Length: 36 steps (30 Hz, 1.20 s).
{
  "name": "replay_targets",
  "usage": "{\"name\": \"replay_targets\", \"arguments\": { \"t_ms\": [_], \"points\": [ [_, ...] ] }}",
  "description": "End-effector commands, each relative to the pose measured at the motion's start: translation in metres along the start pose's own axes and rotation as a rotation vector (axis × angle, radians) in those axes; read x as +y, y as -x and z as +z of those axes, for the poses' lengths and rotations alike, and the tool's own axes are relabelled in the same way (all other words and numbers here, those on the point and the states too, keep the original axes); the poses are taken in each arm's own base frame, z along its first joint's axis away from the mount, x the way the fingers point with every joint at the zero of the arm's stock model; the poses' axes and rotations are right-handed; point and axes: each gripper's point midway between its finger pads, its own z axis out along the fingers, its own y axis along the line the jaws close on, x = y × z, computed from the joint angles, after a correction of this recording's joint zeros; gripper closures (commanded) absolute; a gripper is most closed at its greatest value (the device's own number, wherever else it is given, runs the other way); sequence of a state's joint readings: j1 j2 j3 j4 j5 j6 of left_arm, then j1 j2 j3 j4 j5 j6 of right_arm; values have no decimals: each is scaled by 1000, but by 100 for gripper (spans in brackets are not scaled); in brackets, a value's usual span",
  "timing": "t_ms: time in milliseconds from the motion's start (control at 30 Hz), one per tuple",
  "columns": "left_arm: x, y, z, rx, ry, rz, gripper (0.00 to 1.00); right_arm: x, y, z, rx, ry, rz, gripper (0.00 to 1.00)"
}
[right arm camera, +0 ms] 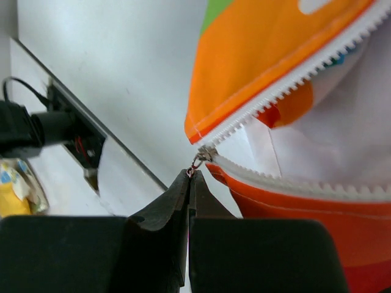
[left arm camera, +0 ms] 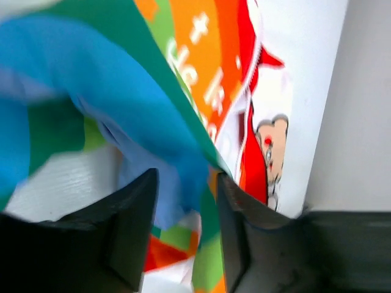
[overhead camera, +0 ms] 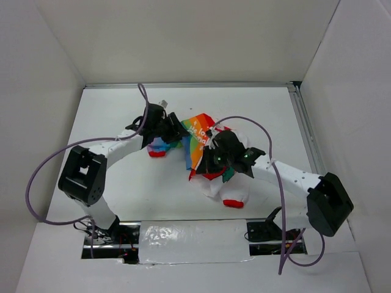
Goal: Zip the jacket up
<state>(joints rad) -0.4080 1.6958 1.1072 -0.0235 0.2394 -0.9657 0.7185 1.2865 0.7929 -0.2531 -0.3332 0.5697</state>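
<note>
Jacket point(overhead camera: 197, 139) bunched mid-table point(overhead camera: 122, 183), zipper unzipped. Right hand point(right arm camera: 190, 178) clenched on zipper pull point(right arm camera: 196, 164). Left hand point(left arm camera: 185, 183) straddles blue fold point(left arm camera: 122, 104), can't tell if gripped. Best: tension fabric first, then 1 steady pull along teeth point(right arm camera: 287, 73).

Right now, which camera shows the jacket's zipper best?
The right wrist view: the zipper, teeth and slider, shows close and sharp, with the right tool pinching the pull tab. From the top, the jacket is a crumpled heap and the zipper is hard to pick out. The left wrist view shows only blurred fabric.
</note>
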Motion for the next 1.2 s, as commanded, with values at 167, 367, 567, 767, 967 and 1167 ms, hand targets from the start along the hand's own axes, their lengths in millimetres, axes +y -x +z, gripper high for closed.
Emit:
{"name": "replay_targets", "arguments": {
  "t_ms": [167, 367, 567, 767, 967, 1167],
  "points": [
    [1, -61, -75, 181, -54, 8, 15, 33, 65, 7, -109, 124, 74, 100],
    [-13, -93, -114, 213, -192, -89, 7, 57, 59, 1, -109, 295, 59, 100],
    [-40, -103, -114, 239, -276, -129, 14, 59, 46, -6, -101, 295, 27, 100],
    [-48, -101, -101, 250, -274, -182, 21, 50, 48, -11, -129, 268, 27, 100],
    [-49, -106, -93, 269, -293, -195, 28, 45, 44, -14, -101, 240, -14, 100],
    [-56, -105, -94, 250, -313, -211, 38, 43, 32, -9, -40, 260, -42, 100]
  ]
}}
